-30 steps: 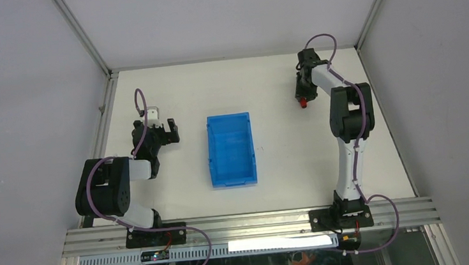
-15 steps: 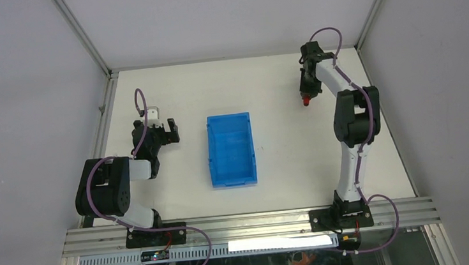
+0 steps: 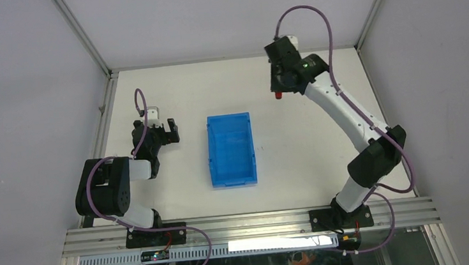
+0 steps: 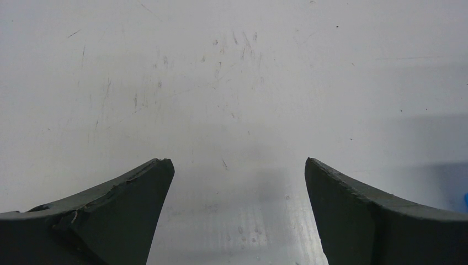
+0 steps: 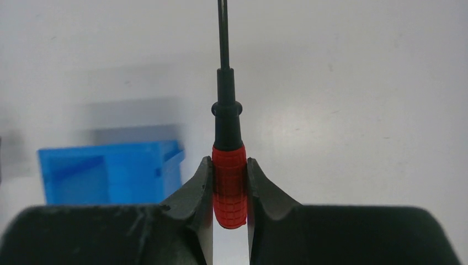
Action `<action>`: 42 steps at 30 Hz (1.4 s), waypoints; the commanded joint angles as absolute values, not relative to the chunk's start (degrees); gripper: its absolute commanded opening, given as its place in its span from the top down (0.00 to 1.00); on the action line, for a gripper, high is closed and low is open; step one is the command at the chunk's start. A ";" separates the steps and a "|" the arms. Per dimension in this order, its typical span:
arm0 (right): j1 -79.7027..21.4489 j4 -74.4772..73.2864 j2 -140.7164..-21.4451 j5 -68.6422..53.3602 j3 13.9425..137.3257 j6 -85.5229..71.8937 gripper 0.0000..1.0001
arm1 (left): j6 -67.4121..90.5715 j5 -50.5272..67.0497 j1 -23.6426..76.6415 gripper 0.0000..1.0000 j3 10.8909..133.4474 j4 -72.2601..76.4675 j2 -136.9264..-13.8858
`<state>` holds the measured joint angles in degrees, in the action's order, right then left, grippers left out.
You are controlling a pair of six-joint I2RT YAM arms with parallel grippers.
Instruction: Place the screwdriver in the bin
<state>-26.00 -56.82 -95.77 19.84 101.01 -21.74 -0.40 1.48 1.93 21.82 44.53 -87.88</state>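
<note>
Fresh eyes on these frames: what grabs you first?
The red-handled screwdriver, pinched between the right fingers, up near the far edge of the table. Next, the bright blue bin, empty at mid-table, to the left of that grip. The left fingers stand open over bare surface left of the bin.

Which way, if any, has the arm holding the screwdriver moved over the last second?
Yes. The right gripper, shut on the screwdriver, has swung left, nearer the unmoved bin's far end.
</note>
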 commanded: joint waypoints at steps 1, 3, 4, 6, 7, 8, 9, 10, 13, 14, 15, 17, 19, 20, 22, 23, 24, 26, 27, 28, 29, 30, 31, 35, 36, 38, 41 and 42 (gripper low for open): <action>-37.95 -57.31 -91.67 27.69 101.75 -27.63 0.93 | 0.60 1.48 2.40 0.01 21.99 46.06 -86.35; -42.57 -57.20 -92.03 30.27 102.78 -29.34 0.93 | 0.60 1.48 2.42 0.01 21.97 46.05 -86.34; -44.71 -57.09 -92.53 31.16 103.41 -29.75 0.94 | 0.54 1.49 2.38 0.01 21.97 46.05 -86.34; -48.81 -56.63 -93.81 32.96 104.61 -30.60 0.94 | 0.53 1.47 2.37 0.01 21.97 46.05 -86.34; -50.46 -56.56 -94.60 33.74 104.97 -31.16 0.94 | 0.58 1.44 2.44 0.01 21.97 46.05 -86.38; -52.14 -56.28 -95.22 34.96 104.99 -31.81 0.94 | 0.56 1.48 2.38 0.01 21.97 46.08 -86.37; -53.53 -55.80 -95.82 35.79 104.65 -32.65 0.95 | 0.55 1.45 2.44 0.01 21.99 46.06 -86.39; -54.73 -55.16 -96.26 36.27 103.77 -33.48 0.95 | 0.57 1.48 2.46 0.01 21.98 46.06 -86.36; -58.42 -51.06 -96.41 36.97 98.19 -36.36 0.96 | 0.58 1.44 2.40 0.01 21.97 46.05 -86.35; -59.38 -49.57 -96.34 37.07 96.11 -37.64 0.96 | 0.53 1.48 2.38 0.01 21.97 46.05 -86.39; -60.24 -47.63 -96.22 37.41 93.71 -38.75 0.96 | 0.55 1.48 2.38 0.01 21.97 46.05 -86.40; -61.77 -44.45 -96.39 37.35 89.57 -40.63 0.96 | 0.58 1.47 2.43 0.01 21.97 46.05 -86.40; -63.20 -41.22 -97.14 35.50 85.47 -41.13 0.97 | 0.56 1.42 2.40 0.01 21.97 46.05 -86.38; -63.66 -40.79 -97.95 35.29 84.71 -41.70 0.96 | 0.57 1.47 2.38 0.01 21.97 46.05 -86.37; -64.69 -40.11 -99.74 35.32 82.94 -43.39 0.97 | 0.60 1.49 2.39 0.01 21.97 46.05 -86.33; -65.15 -40.04 -100.82 35.11 82.19 -44.73 0.97 | 0.62 1.45 2.39 0.01 21.97 46.05 -86.34; -65.65 -39.70 -101.77 34.89 81.53 -45.57 0.97 | 0.56 1.49 2.39 0.01 21.97 46.05 -86.32; -66.50 -38.26 -103.28 34.67 79.92 -47.17 0.97 | 0.54 1.51 2.45 0.01 21.97 46.05 -86.38; -66.82 -36.78 -104.04 34.21 79.27 -47.90 0.97 | 0.56 1.49 2.41 0.01 21.97 46.05 -86.34; -66.93 -35.98 -104.68 33.42 78.54 -48.28 0.97 | 0.55 1.48 2.43 0.01 21.97 46.05 -86.35; -67.11 -34.69 -105.28 32.95 77.82 -48.86 0.97 | 0.55 1.49 2.39 0.01 21.97 46.05 -86.37; -67.39 -33.34 -106.14 32.64 77.33 -49.50 0.97 | 0.55 1.44 2.39 0.01 21.97 46.05 -86.38; -67.54 -32.90 -106.56 32.28 76.91 -50.23 0.97 | 0.57 1.44 2.43 0.01 21.97 46.05 -86.39; -67.61 -34.31 -109.31 34.61 77.41 -52.69 0.94 | 0.57 1.49 2.40 0.01 21.98 46.05 -86.39; -67.59 -34.85 -109.74 35.31 77.68 -53.15 0.92 | 0.53 1.49 2.38 0.01 21.97 46.05 -86.33; -67.59 -34.92 -110.13 35.92 77.53 -53.92 0.85 | 0.53 1.47 2.45 0.01 21.97 46.05 -86.36; -67.64 -34.87 -110.01 35.98 77.71 -53.56 0.72 | 0.55 1.49 2.39 0.01 21.97 46.05 -86.34; -67.59 -35.00 -109.85 35.82 77.91 -53.13 0.69 | 0.53 1.49 2.41 0.01 21.97 46.05 -86.39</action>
